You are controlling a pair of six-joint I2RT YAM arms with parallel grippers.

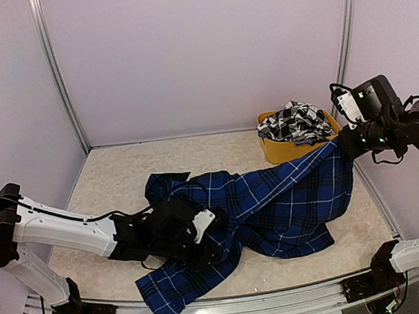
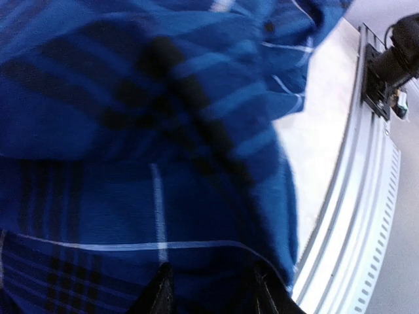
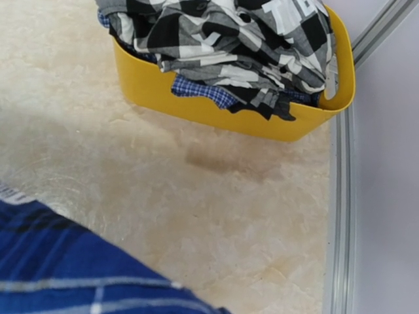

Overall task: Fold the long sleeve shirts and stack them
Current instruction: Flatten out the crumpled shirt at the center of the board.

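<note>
Cloth stretched diagonally across the table [image 1: 115,182]: the royal blue plaid button-up shirt [image 1: 288,194] ran its long axis from near left to far right. There the right gripper [image 1: 345,145], pressed together, pinched its raised edge beside the yellow plastic tub [image 1: 282,151], which held the black-and-white checked shirt [image 1: 296,120]. The left gripper [image 1: 203,234], fingers [image 2: 160,291] parted, moved low above the shirt's near-left part, the nearer arm for that end.

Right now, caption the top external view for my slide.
Right gripper holds up one corner of the blue plaid shirt beside the yellow tub; left gripper moves above its other end.
</note>
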